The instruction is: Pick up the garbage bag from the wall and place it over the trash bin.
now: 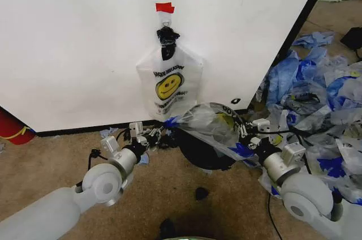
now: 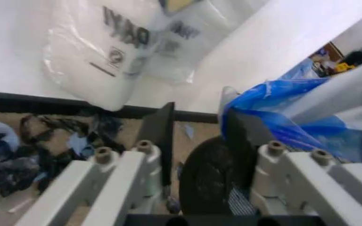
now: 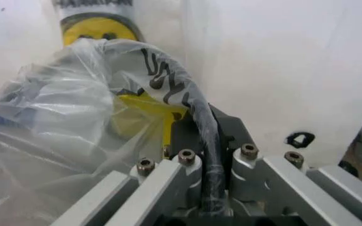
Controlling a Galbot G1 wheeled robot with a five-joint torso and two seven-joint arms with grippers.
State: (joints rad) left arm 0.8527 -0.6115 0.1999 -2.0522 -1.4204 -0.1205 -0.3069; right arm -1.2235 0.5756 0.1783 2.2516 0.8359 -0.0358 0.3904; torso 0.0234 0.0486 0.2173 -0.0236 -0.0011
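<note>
Crinkling translucent garbage bag (image 1: 212,124) over round mesh trash bin (image 1: 203,152)

Robot test area, lab-like: freestanding white wall (image 1: 73,47) panel with red tape (image 1: 164,7), worn brown carpet (image 1: 51,155), heap of blue plastic bags (image 1: 317,93) dumped at right.

garbage bag (image 1: 212,124) held over trash bin (image 1: 198,149)

a white panel (image 1: 73,47) with a black base strip (image 1: 85,129) stands on worn brown carpet (image 1: 186,206). a heap of blue plastic bags (image 1: 322,98) lies to the right; a red cylinder (image 1: 12,128) sits far left.
</note>
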